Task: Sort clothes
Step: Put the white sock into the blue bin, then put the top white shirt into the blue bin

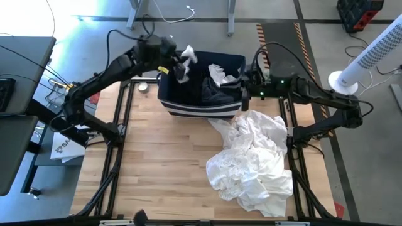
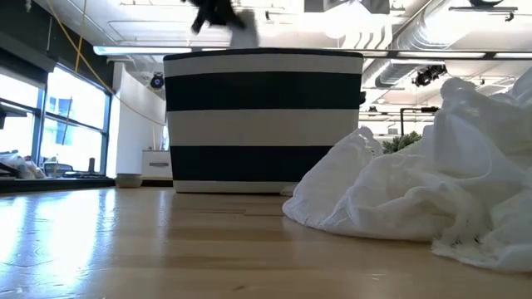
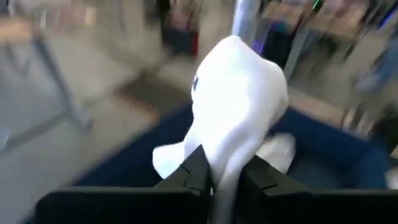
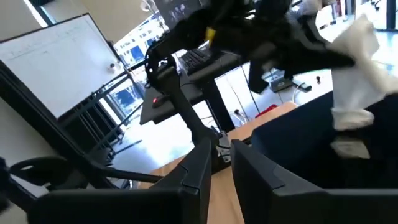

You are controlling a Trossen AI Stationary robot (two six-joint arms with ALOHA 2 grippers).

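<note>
White pile (image 2: 432, 199) lying close. Left gripper (image 1: 179, 63) up over bin (image 1: 201, 107), pinching small white cloth (image 3: 239, 112). Right gripper (image 4: 222, 165) nearly shut, empty. Next: probably let go.

Overhead and table-level cameras share the striped bin (image 1: 200, 94); wrist cameras look close.

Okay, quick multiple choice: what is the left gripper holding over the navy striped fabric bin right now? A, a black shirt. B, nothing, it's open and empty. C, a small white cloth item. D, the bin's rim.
C: in the left wrist view the left gripper pinches a small white cloth item, and the high view shows it above the navy fabric bin with white stripes.
</note>
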